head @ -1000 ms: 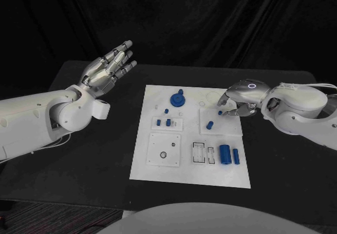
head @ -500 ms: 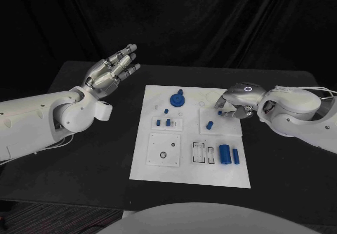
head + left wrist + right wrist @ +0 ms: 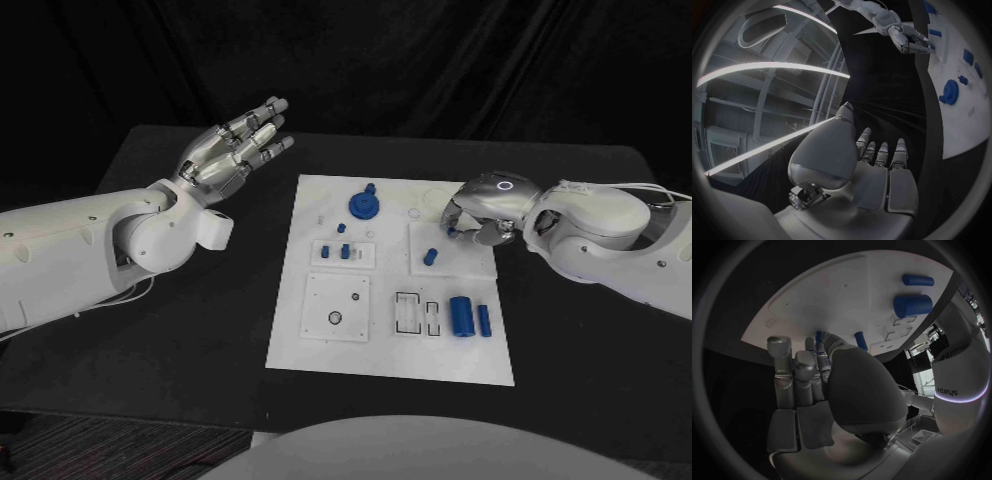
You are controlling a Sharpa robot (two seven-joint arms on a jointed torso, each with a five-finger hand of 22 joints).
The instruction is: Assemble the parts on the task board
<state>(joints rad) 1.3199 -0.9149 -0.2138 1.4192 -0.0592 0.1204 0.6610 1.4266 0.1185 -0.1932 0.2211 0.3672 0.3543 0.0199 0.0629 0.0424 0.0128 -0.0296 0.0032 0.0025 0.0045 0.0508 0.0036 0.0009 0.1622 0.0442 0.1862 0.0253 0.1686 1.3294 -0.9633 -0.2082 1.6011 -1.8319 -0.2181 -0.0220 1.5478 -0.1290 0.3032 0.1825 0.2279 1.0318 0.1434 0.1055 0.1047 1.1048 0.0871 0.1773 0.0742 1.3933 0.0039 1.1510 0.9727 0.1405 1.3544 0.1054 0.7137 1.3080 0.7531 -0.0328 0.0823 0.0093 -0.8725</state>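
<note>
Right hand: the right hand (image 3: 476, 215) is bent down over the far right part of the board, its fingertips (image 3: 820, 340) bunched round a small blue peg (image 3: 451, 231). It looks pinched between them, though the palm covers most of the contact.
Left hand: the left hand (image 3: 235, 143) is raised off the table to the board's left, palm sideways, fingers (image 3: 881, 151) straight and apart, holding nothing and well clear of the parts.
Peg under the fingers: it sits at the raised square plate (image 3: 450, 262) on the board's right side. Whether it is seated in a hole or lifted I cannot tell.
Nearby parts: a second short blue peg (image 3: 430, 259) lies on that same plate, just beside the fingers.
Board: the white board (image 3: 389, 355) lies flat in the middle of the black table (image 3: 173, 330).
Seemingly placed: a blue gear (image 3: 365, 206) with a knob stands at the far end, and two small blue blocks (image 3: 338, 251) sit in the left middle fixture.
Seemingly left: a thick blue cylinder (image 3: 462, 315) and a slim blue rod (image 3: 485, 320) lie beside open slots (image 3: 411, 312), and the near left plate (image 3: 336, 307) shows a bare hole.
Progress: my guess is early to midway, with the peg step in hand and several pieces waiting.
</note>
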